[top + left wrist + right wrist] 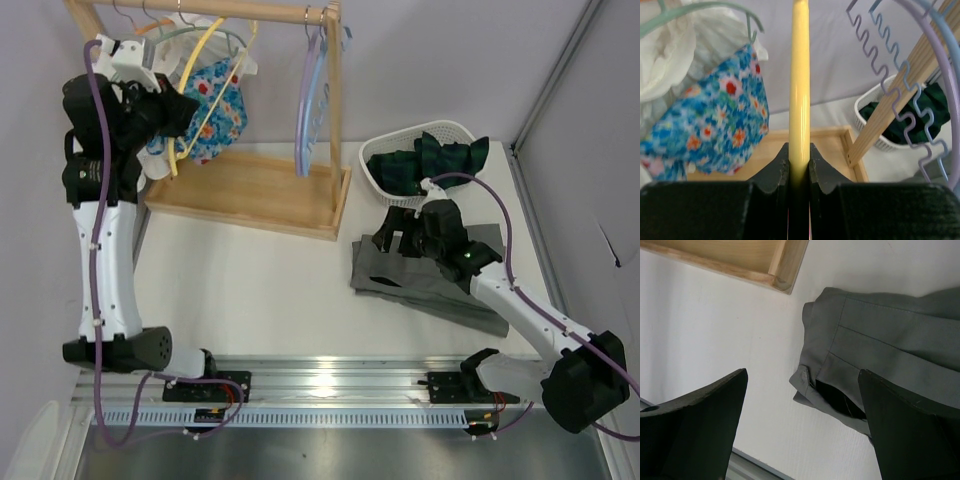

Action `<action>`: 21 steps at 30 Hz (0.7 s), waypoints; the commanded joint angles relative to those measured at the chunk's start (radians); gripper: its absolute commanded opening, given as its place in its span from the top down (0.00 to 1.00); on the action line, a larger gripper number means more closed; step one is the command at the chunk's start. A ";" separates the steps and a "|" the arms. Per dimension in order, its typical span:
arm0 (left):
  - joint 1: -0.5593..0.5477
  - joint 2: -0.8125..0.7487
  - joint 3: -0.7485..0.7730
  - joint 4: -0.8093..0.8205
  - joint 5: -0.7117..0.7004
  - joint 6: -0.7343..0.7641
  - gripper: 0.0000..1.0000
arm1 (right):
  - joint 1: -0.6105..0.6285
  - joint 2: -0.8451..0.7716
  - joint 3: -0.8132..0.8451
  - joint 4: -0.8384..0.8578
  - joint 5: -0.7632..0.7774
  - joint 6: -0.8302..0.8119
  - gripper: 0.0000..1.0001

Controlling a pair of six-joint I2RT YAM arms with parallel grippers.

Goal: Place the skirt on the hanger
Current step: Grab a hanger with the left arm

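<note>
The skirt (400,282), grey, lay flat on the table (250,290) toward its right edge, just on the near side of a white basket (440,127) that stood by the far right corner with dark green clothes (440,155) in it. It was on no hanger. The right gripper (398,240) hung over the skirt's left end with its jaws spread wide and nothing between them. In the wrist view one finger stood over bare table and the other over the cloth, with the skirt's folded edge and a dark opening in between. Whether either finger touched the cloth could not be told. A wooden rack (250,190) stood along the far edge, from the far left corner to about the middle, and the near right corner of its base came near the skirt without touching it. The left gripper (799,165) was raised at the left end of the rack, its jaws closed on the thin bar of a yellow hanger (800,75), which ran straight up out of the fingers in the wrist view. Beside it on the left a floral garment (715,120) hung from a green hanger (715,5), with a white garment (670,60) behind it. At the right end of the rail hung a purple hanger (890,90) and a blue hanger (940,30), both bare, well apart from the yellow one.
</note>
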 commanded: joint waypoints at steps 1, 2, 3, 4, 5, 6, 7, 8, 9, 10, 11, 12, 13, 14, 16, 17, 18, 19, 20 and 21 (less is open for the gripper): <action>0.001 -0.179 -0.098 0.052 -0.041 -0.015 1.00 | 0.005 -0.029 -0.015 -0.001 0.030 0.033 0.01; 0.001 -0.208 -0.127 0.052 -0.041 -0.012 1.00 | 0.004 -0.029 -0.013 -0.007 0.030 0.034 0.01; 0.001 -0.239 -0.156 0.051 -0.052 -0.012 1.00 | 0.005 -0.031 -0.012 -0.010 0.030 0.034 0.01; 0.001 -0.268 -0.235 0.048 -0.059 -0.012 1.00 | 0.004 -0.032 -0.010 -0.018 0.030 0.034 0.01; 0.001 -0.324 -0.263 0.042 -0.062 -0.012 1.00 | 0.005 -0.034 -0.006 -0.029 0.030 0.033 0.01; 0.001 -0.354 -0.312 0.039 -0.064 -0.015 1.00 | 0.005 -0.037 -0.006 -0.032 0.030 0.031 0.01; -0.001 -0.378 -0.335 0.031 -0.061 -0.024 1.00 | 0.005 -0.040 -0.006 -0.036 0.030 0.028 0.01; 0.001 -0.400 -0.390 0.002 -0.061 -0.028 1.00 | 0.005 -0.049 -0.004 -0.046 0.030 0.030 0.01; 0.001 -0.437 -0.409 -0.018 -0.081 -0.035 1.00 | 0.005 -0.053 -0.003 -0.050 0.030 0.031 0.01; 0.001 -0.457 -0.431 -0.033 -0.087 -0.048 1.00 | 0.005 -0.058 -0.004 -0.053 0.030 0.033 0.01; 0.001 -0.481 -0.502 -0.064 -0.090 -0.051 1.00 | 0.005 -0.069 -0.009 -0.055 0.073 0.036 0.01; 0.001 -0.538 -0.530 -0.076 -0.098 -0.056 1.00 | 0.005 -0.073 -0.012 -0.056 0.082 0.039 0.00; 0.001 -0.570 -0.556 -0.089 -0.124 -0.067 1.00 | 0.005 -0.073 -0.013 -0.055 0.089 0.043 0.01; 0.001 -0.604 -0.607 -0.102 -0.139 -0.077 1.00 | 0.005 -0.072 -0.015 -0.049 0.090 0.039 0.01; 0.001 -0.693 -0.688 -0.156 -0.173 -0.113 1.00 | 0.007 -0.058 -0.016 -0.046 0.104 0.040 0.01; 0.001 -0.719 -0.707 -0.173 -0.171 -0.128 1.00 | 0.007 -0.049 -0.016 -0.035 0.104 0.039 0.01; -0.001 -0.747 -0.748 -0.202 -0.164 -0.143 1.00 | 0.008 -0.028 -0.018 -0.027 0.099 0.039 0.01; 0.001 -0.800 -0.791 -0.213 -0.148 -0.172 1.00 | 0.013 -0.015 -0.018 -0.020 0.095 0.039 0.01; 0.001 -0.825 -0.816 -0.224 -0.118 -0.188 1.00 | 0.022 -0.002 -0.018 -0.004 0.099 0.037 0.01; -0.001 -0.852 -0.834 -0.233 -0.110 -0.200 1.00 | 0.033 0.017 -0.018 0.005 0.110 0.033 0.01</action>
